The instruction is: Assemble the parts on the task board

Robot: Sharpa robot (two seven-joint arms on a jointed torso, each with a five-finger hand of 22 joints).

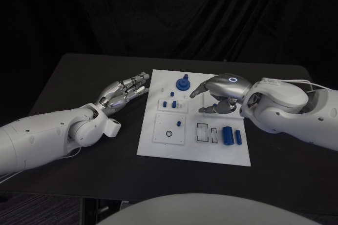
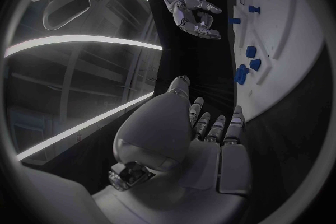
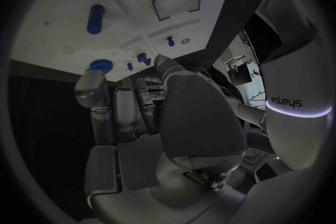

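Where the flat white rectangular task board [image 1: 159, 148] lies in the middle of the black desk [image 1: 84, 78], its small blue parts sit spread across it: a round blue gear-like piece with a raised hub [image 1: 183, 83] stands near the board's far edge, two short blue pegs [image 1: 169, 104] stand upright a little nearer on the board's left half, a single small blue peg [image 1: 179, 123] rises from a raised white square plate [image 1: 170, 129] toward the near left corner beside a dark round hole [image 1: 169, 133], and two blue cylinders [image 1: 232, 135] lie side by side near the board's right edge, just beside two black-outlined rectangular recesses [image 1: 208, 132]. The right silver many-fingered hand [image 1: 220, 92] hovers over the far right part of the board, just beside the gear-like piece, its fingers curled downward and partly apart with nothing seen between them; no fingertip touches the board. The left silver many-fingered hand [image 1: 125, 92] is off the board's left edge over bare desk, fingers stretched out straight and close together toward the far left corner of the board, holding nothing. In the left wrist view the same left hand [image 2: 210, 134] shows flat with extended fingers and the right hand [image 2: 196, 14] hangs beside the board's edge.
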